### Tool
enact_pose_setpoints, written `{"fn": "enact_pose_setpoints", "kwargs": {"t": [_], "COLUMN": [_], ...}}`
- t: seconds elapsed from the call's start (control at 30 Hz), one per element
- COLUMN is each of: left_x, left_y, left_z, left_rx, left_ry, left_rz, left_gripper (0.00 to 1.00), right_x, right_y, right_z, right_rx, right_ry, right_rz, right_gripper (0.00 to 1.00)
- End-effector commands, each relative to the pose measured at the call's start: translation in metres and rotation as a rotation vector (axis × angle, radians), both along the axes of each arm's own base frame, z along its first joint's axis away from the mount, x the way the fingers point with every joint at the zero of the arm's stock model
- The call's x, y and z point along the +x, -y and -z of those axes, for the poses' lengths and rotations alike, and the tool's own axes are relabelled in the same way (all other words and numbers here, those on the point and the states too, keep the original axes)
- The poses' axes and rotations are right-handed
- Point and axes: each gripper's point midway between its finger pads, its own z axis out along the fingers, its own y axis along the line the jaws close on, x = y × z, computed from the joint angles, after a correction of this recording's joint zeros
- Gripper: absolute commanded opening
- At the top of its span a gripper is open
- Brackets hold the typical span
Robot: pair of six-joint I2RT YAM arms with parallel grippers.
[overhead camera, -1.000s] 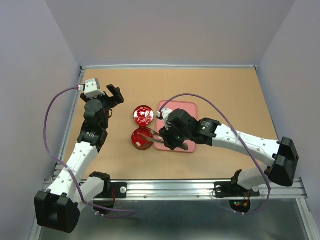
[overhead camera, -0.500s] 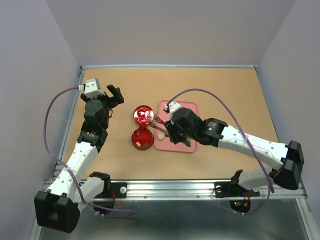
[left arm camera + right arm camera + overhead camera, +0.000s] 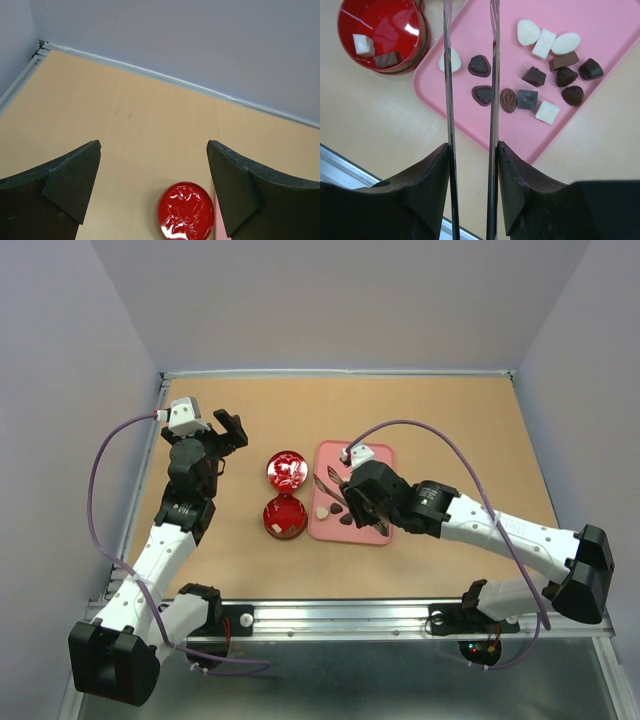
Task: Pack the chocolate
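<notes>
Your right hand [image 3: 358, 506] is over the middle of the pink tray [image 3: 600, 30]. Its two long thin prongs are parallel with a narrow gap, and nothing is gripped between them. Most of the chocolates [image 3: 534, 76], dark and cream-white, lie loose on that tray. In the wrist view a dark piece [image 3: 479, 65] shows between the prongs and a white piece [image 3: 449, 60] sits just beside the left prong, at the tray's edge. The open red tin [image 3: 380, 20] stands on the worktop [image 3: 470, 430] just left of the tray and holds a white cube [image 3: 363, 43] and a brown piece [image 3: 387, 59]. Its lid [image 3: 186, 212] lies just behind it. Your left hand [image 3: 153, 155] hangs well apart at the far left, spread wide and empty.
</notes>
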Motion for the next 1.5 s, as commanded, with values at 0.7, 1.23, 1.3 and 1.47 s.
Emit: {"fn": "enact_pose_setpoints", "kwargs": {"t": [0.7, 1.23, 1.3, 1.47], "left_x": [0.001, 0.003, 0.003, 0.003], "left_y": [0.006, 0.006, 0.006, 0.006], "left_z": [-0.033, -0.033, -0.033, -0.031], "left_rx": [-0.023, -0.022, -0.024, -0.023], "left_ry": [0.079, 0.078, 0.08, 0.074], "left_rz": [0.019, 0.021, 0.021, 0.021], "left_gripper": [0.99, 0.99, 0.99, 0.99], "right_x": [-0.039, -0.042, -0.041, -0.035], "right_y": [0.0, 0.005, 0.007, 0.008], "right_z": [0.042, 0.06, 0.059, 0.047], "right_rx": [-0.017, -0.117, -0.125, -0.113], "right_ry": [-0.205, -0.233, -0.225, -0.191], "right_rz": [-0.098, -0.107, -0.098, -0.074], "right_gripper": [0.47, 0.46, 0.36, 0.25]}}
